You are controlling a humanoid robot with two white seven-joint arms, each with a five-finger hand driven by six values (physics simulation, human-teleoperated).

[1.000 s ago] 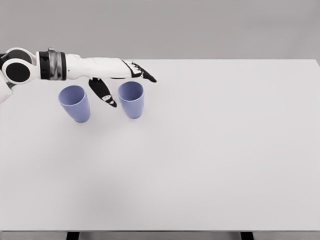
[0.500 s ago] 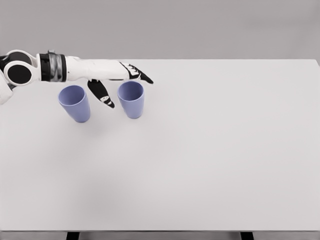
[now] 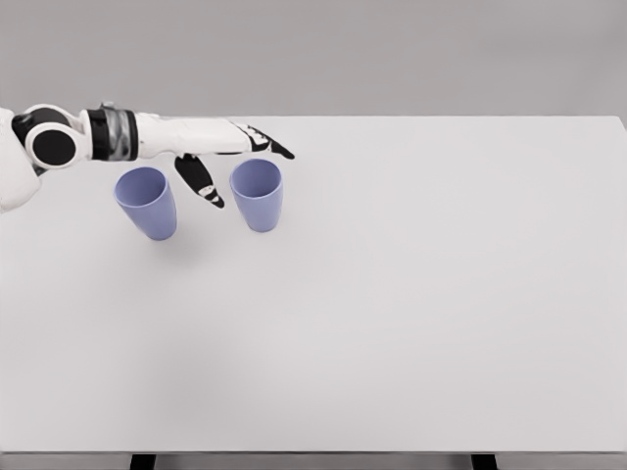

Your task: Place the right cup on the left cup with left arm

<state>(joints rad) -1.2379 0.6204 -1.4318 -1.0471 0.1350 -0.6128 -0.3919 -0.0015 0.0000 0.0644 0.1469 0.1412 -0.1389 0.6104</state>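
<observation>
Left arm reaches rightward; left hand [image 3: 227, 152] flat, fingers spread, thumb down.

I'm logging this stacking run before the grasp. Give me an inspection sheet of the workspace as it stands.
Surface: white table, bare apart from the cups.
Job's things: right cup and left cup, both blue, upright, open end up, standing apart, not stacked.
Clutter: nothing seen.
Hands: left hand behind and above the cups, fingers spread over the right cup's far rim, thumb hanging in the gap between the cups, holding nothing; right hand not in view.
Cables: nothing seen.
Surroundings: plain grey backdrop; dark table legs at the bottom edge.
</observation>
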